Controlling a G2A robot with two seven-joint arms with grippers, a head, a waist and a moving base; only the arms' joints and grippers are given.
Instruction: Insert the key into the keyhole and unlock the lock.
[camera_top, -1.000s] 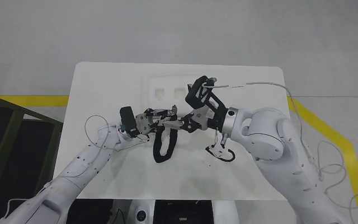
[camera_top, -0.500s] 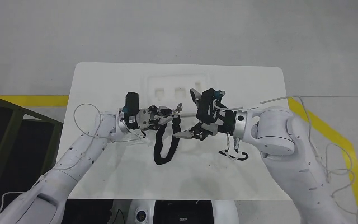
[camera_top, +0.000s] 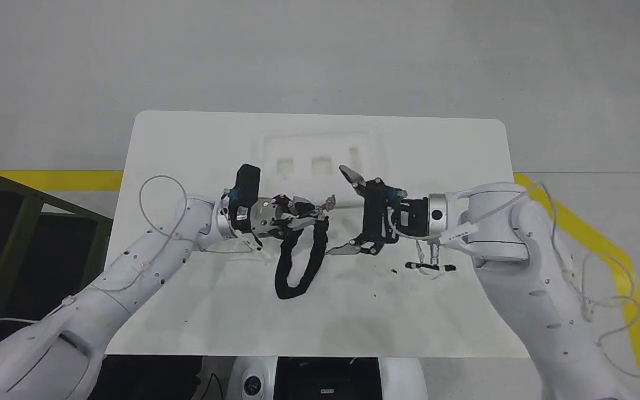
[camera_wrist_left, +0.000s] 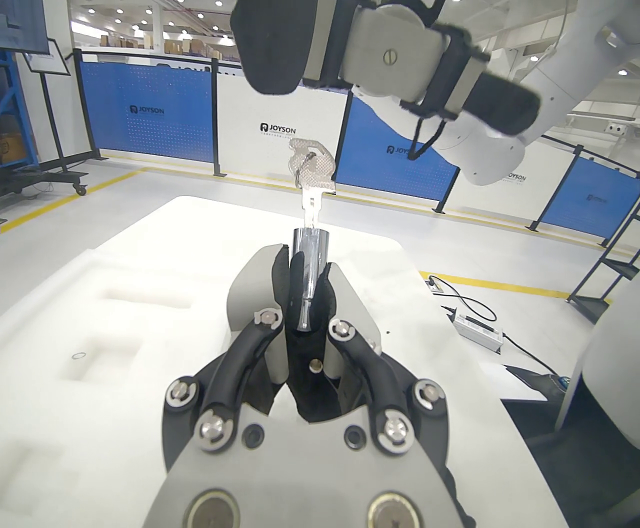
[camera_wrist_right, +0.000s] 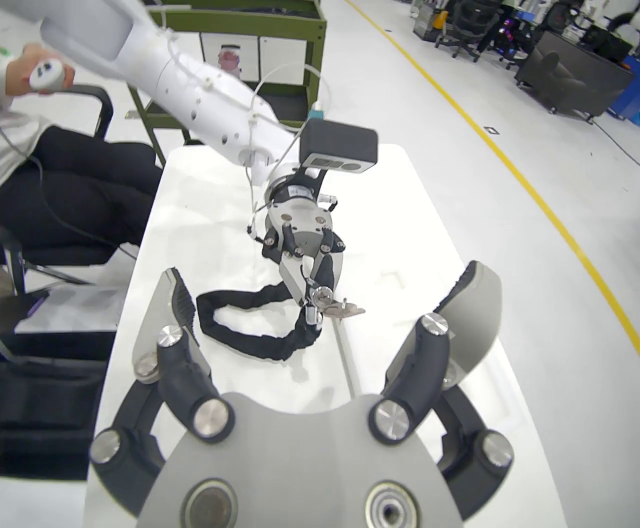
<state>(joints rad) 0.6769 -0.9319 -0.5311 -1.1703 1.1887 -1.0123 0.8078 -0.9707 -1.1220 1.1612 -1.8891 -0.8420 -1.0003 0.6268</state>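
My left gripper (camera_top: 300, 212) (camera_wrist_left: 306, 270) is shut on the chrome cylinder of the lock (camera_wrist_left: 310, 245) (camera_wrist_right: 319, 298), held well above the table. The silver key (camera_wrist_left: 312, 165) (camera_top: 322, 205) (camera_wrist_right: 345, 311) sticks out of the keyhole, its ring hanging from the head. The lock's black sleeved cable (camera_top: 298, 265) (camera_wrist_right: 250, 322) loops down onto the table. My right gripper (camera_top: 350, 212) (camera_wrist_right: 325, 294) stands open, facing the key head a short way off and touching nothing.
The white table (camera_top: 200, 320) carries a white foam tray (camera_top: 320, 160) with shallow recesses behind the grippers. A black cord loop (camera_top: 430, 265) hangs under the right wrist. A green cart (camera_top: 30, 225) stands off the table's left side.
My right gripper has drawn back to the right. The key stays in the lock. My left gripper with the lock shifted slightly to the right.
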